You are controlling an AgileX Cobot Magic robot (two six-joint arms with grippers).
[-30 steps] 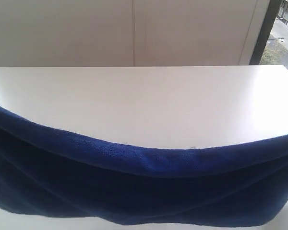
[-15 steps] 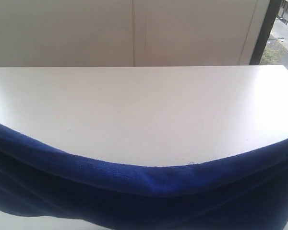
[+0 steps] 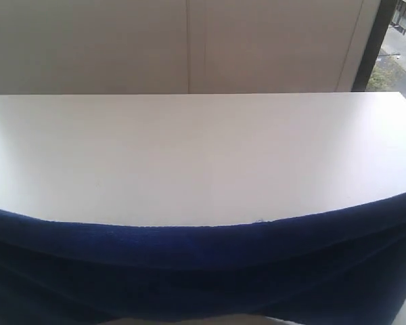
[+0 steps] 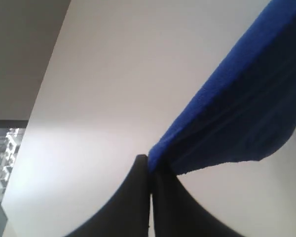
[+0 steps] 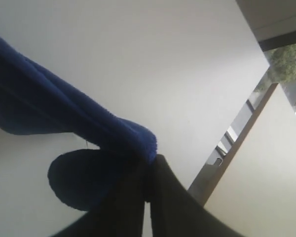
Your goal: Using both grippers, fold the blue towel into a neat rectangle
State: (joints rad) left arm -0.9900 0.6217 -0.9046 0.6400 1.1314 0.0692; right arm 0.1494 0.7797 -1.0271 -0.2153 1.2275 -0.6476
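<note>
The blue towel (image 3: 203,271) hangs stretched across the bottom of the exterior view, close to the camera, sagging in the middle above the white table (image 3: 203,156). Neither arm shows in that view. In the left wrist view my left gripper (image 4: 149,165) is shut on one corner of the blue towel (image 4: 237,118), which trails away from the fingertips above the table. In the right wrist view my right gripper (image 5: 149,163) is shut on the other corner of the blue towel (image 5: 64,113), with a fold of cloth drooping beside the fingers.
A pale wall (image 3: 189,40) runs behind the table's far edge. At the far right a dark window frame (image 3: 375,40) stands, with an outdoor scene beyond it. The table's right edge (image 5: 222,143) shows in the right wrist view.
The towel's top edge has dropped lower in the exterior view and flattened out, uncovering more of the table. Both grippers have stayed shut on their corners.
</note>
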